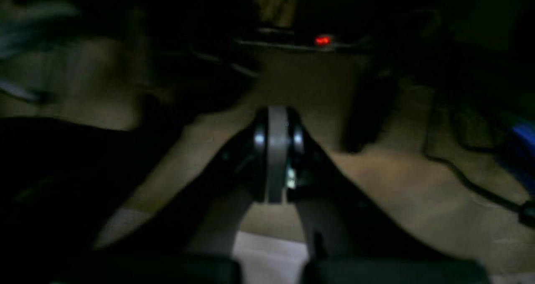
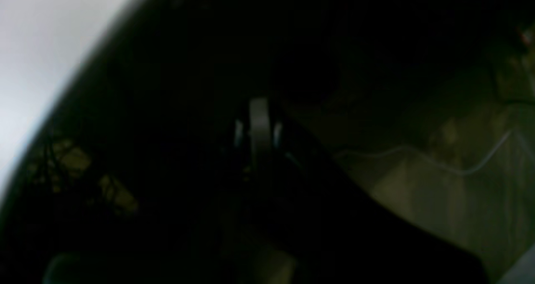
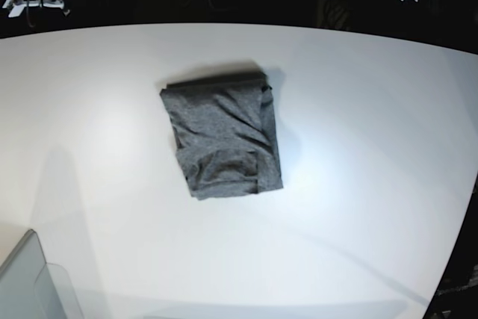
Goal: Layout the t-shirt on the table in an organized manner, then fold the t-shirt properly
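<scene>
At the centre of the left wrist view, the left gripper (image 1: 278, 154) is seen with its two dark fingers pressed together along a pale grey strip, fully closed and with nothing caught between them. Beyond it, a dim, blurred floor is shown, with a dark cable (image 1: 468, 179) trailing across at the right, a blue object (image 1: 524, 139) at the right edge and a small red light (image 1: 322, 40) glowing near the top. A pale strip of the table (image 1: 267, 259) is visible at the very bottom of that view.

The right gripper (image 2: 259, 133) is seen in the right wrist view in the same way (very dark, so little detail can be made out), with its fingers brought together and nothing held. A bright white patch, apparently the tabletop, is seen at the upper left, and a thin pale cable (image 2: 439, 162) on dim ground at the right.

From the base view, neither arm is seen over the table. The dark heather-grey t-shirt (image 3: 222, 134) is found folded into a compact, slightly skewed rectangle, lying flat just left of the middle of the white table. A translucent grey bin corner (image 3: 30, 285) is shown at the lower left, well apart from the shirt.
</scene>
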